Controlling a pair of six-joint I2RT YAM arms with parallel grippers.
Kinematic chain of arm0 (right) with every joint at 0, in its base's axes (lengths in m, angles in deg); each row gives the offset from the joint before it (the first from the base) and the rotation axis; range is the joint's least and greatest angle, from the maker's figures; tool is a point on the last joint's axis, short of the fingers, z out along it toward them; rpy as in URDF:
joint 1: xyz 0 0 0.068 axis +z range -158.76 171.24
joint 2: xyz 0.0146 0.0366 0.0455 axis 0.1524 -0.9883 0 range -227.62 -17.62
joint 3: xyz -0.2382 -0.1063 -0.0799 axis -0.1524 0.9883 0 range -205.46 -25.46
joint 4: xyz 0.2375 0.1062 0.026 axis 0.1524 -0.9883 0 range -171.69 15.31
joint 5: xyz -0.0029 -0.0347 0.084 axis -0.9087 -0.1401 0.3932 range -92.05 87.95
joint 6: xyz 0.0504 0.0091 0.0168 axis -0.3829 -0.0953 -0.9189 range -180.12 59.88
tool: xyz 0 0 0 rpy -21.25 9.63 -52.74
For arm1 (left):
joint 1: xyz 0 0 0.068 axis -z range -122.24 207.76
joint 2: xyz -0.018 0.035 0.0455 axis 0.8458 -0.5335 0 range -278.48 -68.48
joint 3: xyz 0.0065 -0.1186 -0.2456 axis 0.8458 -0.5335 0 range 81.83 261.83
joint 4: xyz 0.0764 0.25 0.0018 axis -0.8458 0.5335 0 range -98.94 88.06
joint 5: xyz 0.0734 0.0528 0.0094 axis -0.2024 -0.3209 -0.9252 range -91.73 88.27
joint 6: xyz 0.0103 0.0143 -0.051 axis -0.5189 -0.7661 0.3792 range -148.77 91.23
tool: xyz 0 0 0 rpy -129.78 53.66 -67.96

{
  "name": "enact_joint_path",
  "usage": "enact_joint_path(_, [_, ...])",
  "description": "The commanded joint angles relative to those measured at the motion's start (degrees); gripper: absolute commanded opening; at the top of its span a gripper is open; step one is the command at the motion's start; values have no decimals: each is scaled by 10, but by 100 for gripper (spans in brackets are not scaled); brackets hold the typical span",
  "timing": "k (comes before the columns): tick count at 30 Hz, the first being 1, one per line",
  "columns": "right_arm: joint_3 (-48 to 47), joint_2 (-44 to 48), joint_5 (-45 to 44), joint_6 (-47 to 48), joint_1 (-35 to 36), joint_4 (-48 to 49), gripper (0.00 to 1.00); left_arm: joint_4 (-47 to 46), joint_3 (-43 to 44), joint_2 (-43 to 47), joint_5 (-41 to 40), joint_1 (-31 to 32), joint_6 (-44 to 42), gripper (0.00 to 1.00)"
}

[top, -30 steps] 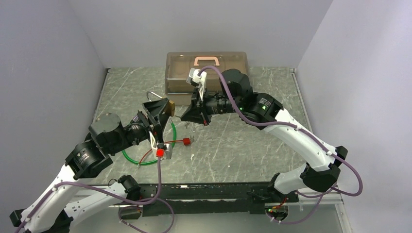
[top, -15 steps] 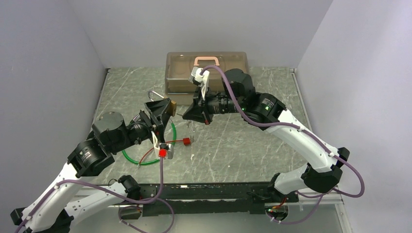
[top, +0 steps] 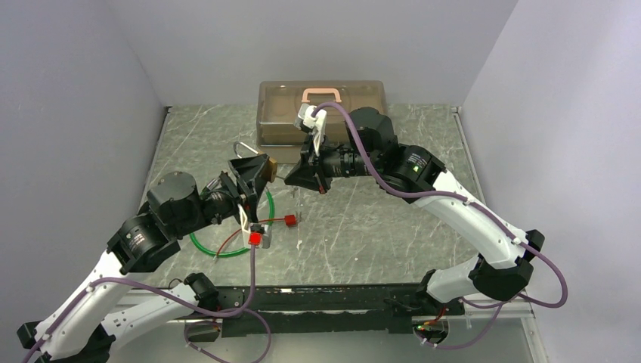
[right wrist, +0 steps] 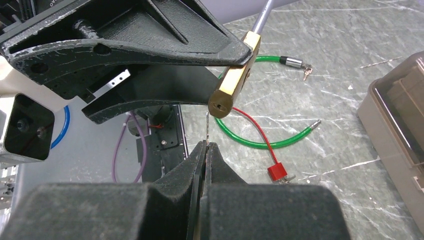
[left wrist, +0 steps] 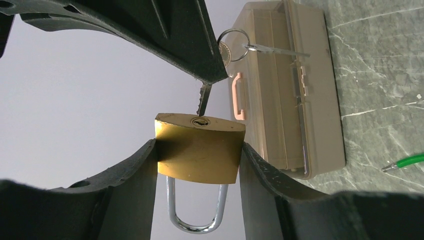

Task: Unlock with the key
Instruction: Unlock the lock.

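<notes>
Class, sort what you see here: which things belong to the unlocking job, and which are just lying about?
In the job: key, brass padlock, left pincer gripping the padlock, right pincer shut on the key.
Lying about: green cable, red tag on wire, plastic box.

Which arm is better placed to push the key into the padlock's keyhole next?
Right. The right pincer is shut on the key, whose tip is right at the keyhole. The left pincer is occupied clamping the brass padlock.

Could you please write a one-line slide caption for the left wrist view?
Left gripper clamps the brass padlock, with the key poised at its keyhole.
</notes>
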Motion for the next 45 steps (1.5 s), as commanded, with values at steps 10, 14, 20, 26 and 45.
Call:
enact_joint_path(10, [-39,-5,-12,-1,1,8,0,-49,37,10,12,-3,-20,0])
enact_joint_path(14, [-50,-14,-6,-7,1,5,0,-47,36,10,9,-2,-23,0])
enact_joint_path(20, [-59,-26,-11,-9,4,-5,0,-50,33,14,1,-2,-27,0])
enact_joint_path(26, [-56,-31,-19,-11,5,-14,0,-53,27,20,0,-2,-31,0])
enact_joint_path(45, [-78,-29,-21,-11,6,-11,0,-45,30,23,4,-3,-35,0])
